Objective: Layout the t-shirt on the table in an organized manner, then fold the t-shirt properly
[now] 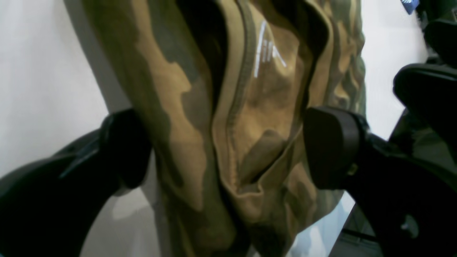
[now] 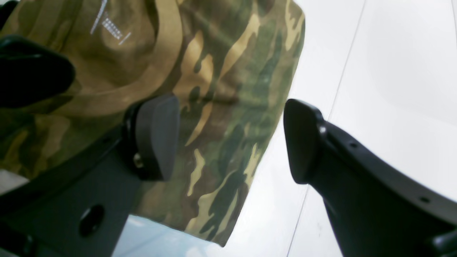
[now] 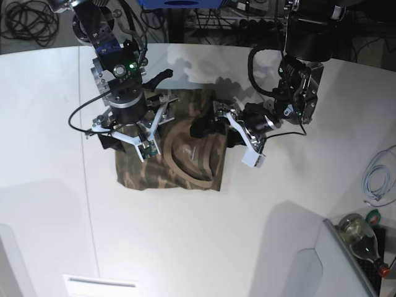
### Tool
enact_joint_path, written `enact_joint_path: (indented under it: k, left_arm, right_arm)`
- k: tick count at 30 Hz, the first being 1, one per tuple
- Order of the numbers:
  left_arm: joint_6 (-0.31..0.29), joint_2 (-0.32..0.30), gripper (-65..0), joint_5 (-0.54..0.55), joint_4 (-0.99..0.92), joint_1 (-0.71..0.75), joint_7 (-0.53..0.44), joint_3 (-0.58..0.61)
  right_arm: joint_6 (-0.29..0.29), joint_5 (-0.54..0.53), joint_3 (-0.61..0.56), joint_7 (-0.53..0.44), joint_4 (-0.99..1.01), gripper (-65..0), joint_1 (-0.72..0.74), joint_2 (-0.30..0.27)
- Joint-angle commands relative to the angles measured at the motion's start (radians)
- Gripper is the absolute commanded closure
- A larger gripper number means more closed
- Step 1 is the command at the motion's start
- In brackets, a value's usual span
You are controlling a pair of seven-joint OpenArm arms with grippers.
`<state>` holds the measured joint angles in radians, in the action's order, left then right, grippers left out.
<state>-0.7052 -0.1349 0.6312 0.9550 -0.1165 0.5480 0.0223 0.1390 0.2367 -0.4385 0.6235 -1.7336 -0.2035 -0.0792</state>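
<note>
Lies bunched in a rough square near the middle of the wide white smooth table [image 3: 204, 247], the soft camouflage t-shirt [image 3: 185, 176] of olive, brown and tan, its tan ribbed collar [image 3: 189, 164] curving open toward 3 o'clock. Not yet spread flat; sleeves and hem indistinguishable in the folds. At 3 o'clock of the cloth, the left gripper [image 1: 228, 150]: jaws spread wide either side of a raised ridge of collar fabric, pinching nothing. At 10 o'clock, the right gripper [image 2: 232, 139]: jaws well apart, one pad over the cloth, the other over bare table, holding nothing. Best, probably, to close low on single-layer edges at opposite sides, then draw apart toward 9 and 3 o'clock evenly, avoiding the doubled collar ridge.
</note>
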Motion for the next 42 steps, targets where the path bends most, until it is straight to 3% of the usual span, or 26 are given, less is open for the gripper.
enact_joint_path:
  k: [1, 6, 8, 10, 15, 16, 20, 23, 28, 31, 36, 42]
  left_arm:
    - [0.007, 0.005, -63.8, -0.001, -0.009, -0.022, 0.001, 0.0]
    - [0.007, 0.016, -62.7, -0.001, -0.081, -0.051, -0.044, 0.003]
    - [0.007, 0.03, -55.8, -0.001, -0.12, -0.059, -0.067, 0.003]
    - [0.007, 0.033, -43.4, -0.003, -0.15, -0.076, -0.075, 0.005]
    - [0.007, 0.034, -4.9, -0.07, -0.187, -0.116, -0.076, 0.09]
    - [0.007, 0.034, 0.0, -0.084, -0.187, -0.124, -0.076, 0.1]
    - [0.007, 0.03, 0.0, -0.169, -0.167, -0.159, -0.058, 0.109]
    - [0.007, 0.024, 0.0, -0.245, -0.133, -0.182, 0.039, 0.109]
    - [0.007, 0.001, 0.0, -0.495, -0.008, -0.21, 0.131, 0.173]
    - [0.007, -0.012, 0.0, -0.656, 0.011, -0.243, 0.126, 0.318]
    - [0.007, -0.01, 0.0, -0.808, 0.019, -0.288, 0.068, 0.565]
    - [0.007, 0.056, 0.0, -0.939, 0.017, -0.308, -0.045, 0.64]
  right_arm:
    - [0.001, 0.008, 0.004, -0.023, -0.021, -43.2, 0.002, 0.003]
    - [0.001, 0.008, 0.068, -0.023, -0.026, -43.2, -0.02, 0.005]
    - [0.001, 0.008, 0.096, -0.023, -0.026, -43.2, -0.023, 0.005]
    - [0.001, 0.008, 0.132, -0.023, -0.026, -43.2, -0.029, 0.005]
    - [0.001, 0.006, 0.229, -0.024, -0.047, -43.2, -0.05, 0.012]
    - [0.001, 0.006, 0.238, -0.024, -0.05, -43.2, -0.052, 0.012]
    - [0.001, 0.006, 0.294, -0.024, -0.055, -43.2, -0.058, 0.012]
    - [0.001, 0.006, 0.324, -0.024, -0.053, -43.2, -0.058, 0.012]
    - [0.001, 0.006, 0.366, -0.024, -0.052, -43.2, -0.06, 0.014]
    - [0.001, 0.005, 0.376, -0.024, -0.055, -43.2, -0.06, 0.014]
    - [0.001, 0.005, 0.384, -0.024, -0.055, -43.2, -0.06, 0.04]
    - [0.001, 0.005, 0.406, -0.024, -0.047, -43.2, -0.06, 0.062]
